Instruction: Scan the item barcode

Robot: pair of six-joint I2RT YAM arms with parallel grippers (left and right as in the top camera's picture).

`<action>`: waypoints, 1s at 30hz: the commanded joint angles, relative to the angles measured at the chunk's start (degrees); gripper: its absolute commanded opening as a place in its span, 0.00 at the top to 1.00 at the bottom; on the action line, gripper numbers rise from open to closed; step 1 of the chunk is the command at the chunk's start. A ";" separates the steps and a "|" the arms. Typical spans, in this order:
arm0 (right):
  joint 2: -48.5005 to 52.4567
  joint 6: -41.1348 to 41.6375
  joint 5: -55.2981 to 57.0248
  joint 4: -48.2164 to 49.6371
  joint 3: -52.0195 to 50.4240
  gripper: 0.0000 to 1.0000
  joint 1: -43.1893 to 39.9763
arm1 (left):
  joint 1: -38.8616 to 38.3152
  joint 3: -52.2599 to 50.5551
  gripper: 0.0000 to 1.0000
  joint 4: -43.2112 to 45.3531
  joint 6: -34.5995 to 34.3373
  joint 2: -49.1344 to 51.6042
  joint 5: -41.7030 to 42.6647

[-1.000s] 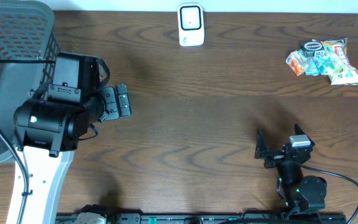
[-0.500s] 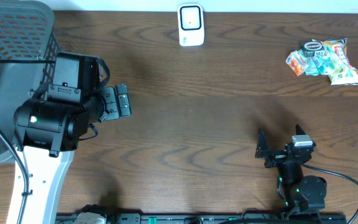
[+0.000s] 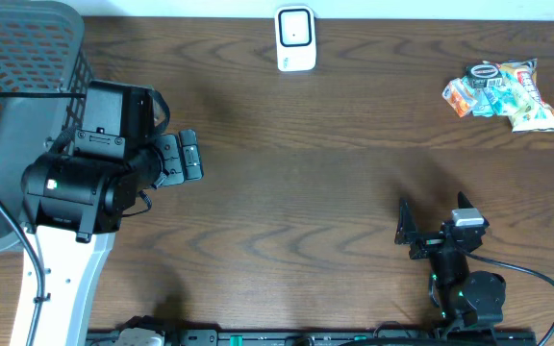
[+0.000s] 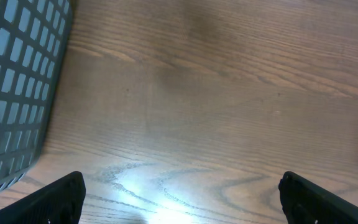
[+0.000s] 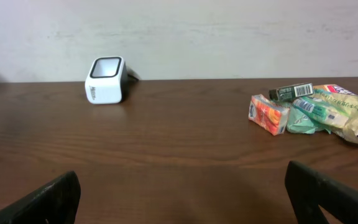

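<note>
Wooden table (image 3: 335,183) carried a white scanner (image 3: 295,38) at its far edge and snack packets (image 3: 504,93) at the right; left jaws and right jaws stood wide, holding nothing.

No wording can be read; only a barcode label (image 5: 302,90) shows on the dark green pack (image 5: 285,94).
</note>
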 commanded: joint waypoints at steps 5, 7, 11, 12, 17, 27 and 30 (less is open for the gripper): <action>-0.37 -0.90 0.55 -0.35 -0.20 0.01 -0.70 | -0.09 0.61 0.02 -0.11 0.11 -0.09 -0.52; -0.37 -2.23 0.35 -0.35 -0.20 0.01 -0.68 | -0.09 0.61 0.02 -0.11 0.11 -0.09 -0.52; -0.37 -2.54 0.20 -0.26 -0.20 0.01 -1.22 | -0.09 0.61 0.02 -0.11 0.11 -0.09 -0.52; -0.37 -2.49 -0.31 -0.15 -0.20 0.01 -1.55 | -0.09 0.61 0.02 -0.11 0.11 -0.09 -0.52; -0.37 -2.36 -0.70 0.11 -0.20 0.01 -2.80 | -0.09 0.61 0.02 -0.11 0.11 -0.09 -0.52; -0.37 -2.38 0.26 -0.13 -0.20 0.01 -3.15 | -0.09 0.61 0.02 -0.11 0.11 -0.09 -0.52; -0.37 -2.36 0.61 -0.17 -0.20 0.01 -2.78 | -0.09 0.61 0.02 -0.11 0.11 -0.09 -0.52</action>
